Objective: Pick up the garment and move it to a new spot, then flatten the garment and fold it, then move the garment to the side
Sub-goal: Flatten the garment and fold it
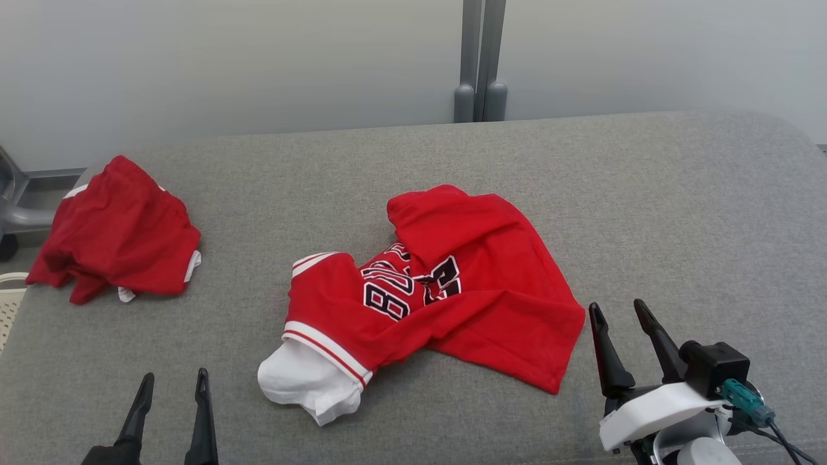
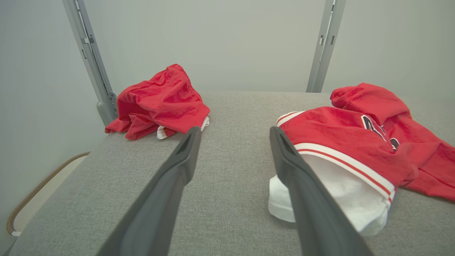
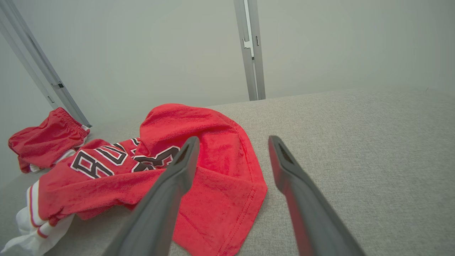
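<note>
The garment (image 1: 446, 294) is a red jersey with black-and-white lettering, white-striped trim and a white sleeve, lying crumpled in the middle of the grey padded table (image 1: 678, 213). The left wrist view has the garment (image 2: 355, 149) at the right, and the right wrist view has the garment (image 3: 160, 167) at the left. My left gripper (image 1: 173, 380) hovers open near the front edge, left of the white sleeve, nothing between its fingers. My right gripper (image 1: 620, 311) stands open just right of the jersey's lower hem, empty.
A second crumpled red piece of clothing (image 1: 119, 232) lies at the table's far left, also in the left wrist view (image 2: 160, 103). A grey post (image 1: 479, 61) rises behind the table against the pale wall. A pale basket rim (image 1: 10, 303) sits beyond the left edge.
</note>
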Available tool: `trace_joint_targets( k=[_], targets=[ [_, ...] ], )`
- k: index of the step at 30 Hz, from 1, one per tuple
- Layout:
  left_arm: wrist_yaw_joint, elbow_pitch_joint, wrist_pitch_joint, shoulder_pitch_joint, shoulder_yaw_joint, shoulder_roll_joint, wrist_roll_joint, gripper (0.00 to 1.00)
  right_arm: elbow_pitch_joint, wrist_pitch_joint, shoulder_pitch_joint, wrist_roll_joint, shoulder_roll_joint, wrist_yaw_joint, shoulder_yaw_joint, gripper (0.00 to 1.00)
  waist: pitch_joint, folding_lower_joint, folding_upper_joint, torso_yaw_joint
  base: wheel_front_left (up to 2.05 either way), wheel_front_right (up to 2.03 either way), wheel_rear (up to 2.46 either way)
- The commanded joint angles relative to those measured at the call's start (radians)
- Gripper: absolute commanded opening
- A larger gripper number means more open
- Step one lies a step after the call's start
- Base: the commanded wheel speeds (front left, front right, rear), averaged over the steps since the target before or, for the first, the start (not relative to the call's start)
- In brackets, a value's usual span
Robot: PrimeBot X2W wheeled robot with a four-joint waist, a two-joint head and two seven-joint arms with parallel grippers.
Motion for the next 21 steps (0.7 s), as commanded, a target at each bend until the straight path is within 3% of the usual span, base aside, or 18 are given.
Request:
trace_joint_targets(
  k=[1,21],
  targets=[
    [-0.004,0.002,-0.003,-0.014,0.004,-0.001,0.012,1.00,0.003,-0.003,-0.006,-0.003,-0.002,0.000,0.001,1.00,0.000,0.0000,0.0000,0.000,0.00,0.00,0.00],
    [-0.010,0.014,-0.003,-0.026,0.000,0.007,0.039,1.00,0.000,-0.003,0.000,0.007,-0.002,0.000,-0.005,1.00,0.005,0.0000,0.0000,0.007,0.00,0.00,0.00]
  ],
)
